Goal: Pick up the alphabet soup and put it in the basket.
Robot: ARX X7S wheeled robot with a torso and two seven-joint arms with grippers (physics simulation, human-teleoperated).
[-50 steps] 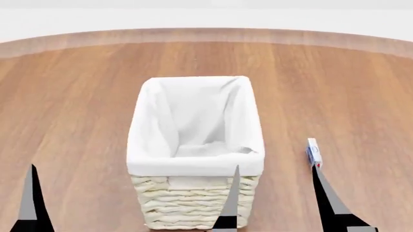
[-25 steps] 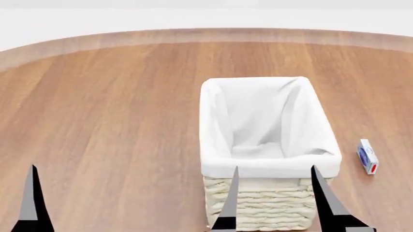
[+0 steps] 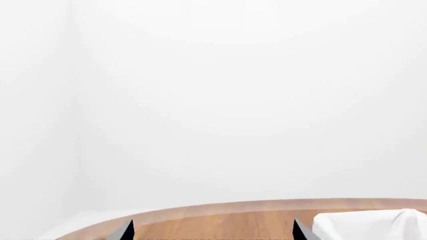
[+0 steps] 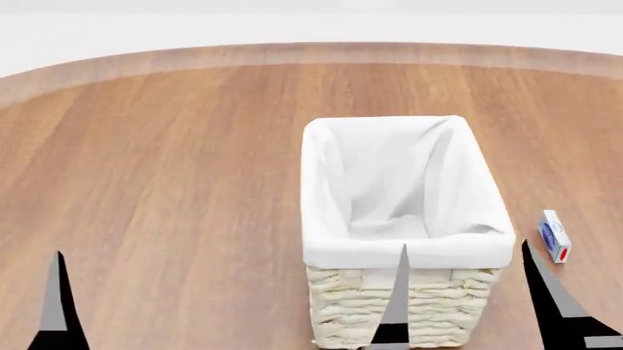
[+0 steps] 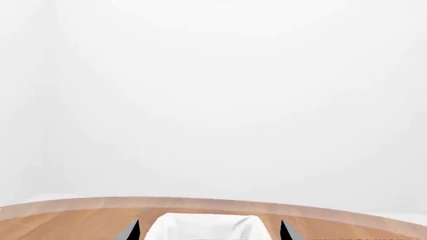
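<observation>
A round wooden worktop (image 4: 175, 160) carries the basket (image 4: 409, 240), lined in white cloth. No alphabet soup is in view. The right gripper (image 4: 467, 292) and left gripper (image 3: 212, 231) hang with fingers apart, holding nothing.

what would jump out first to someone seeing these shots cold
The big wicker basket with its white cloth lining, standing right of centre on the bare wooden table. Next, the small blue-and-white box lying on the table, apart from the basket on its right.
</observation>
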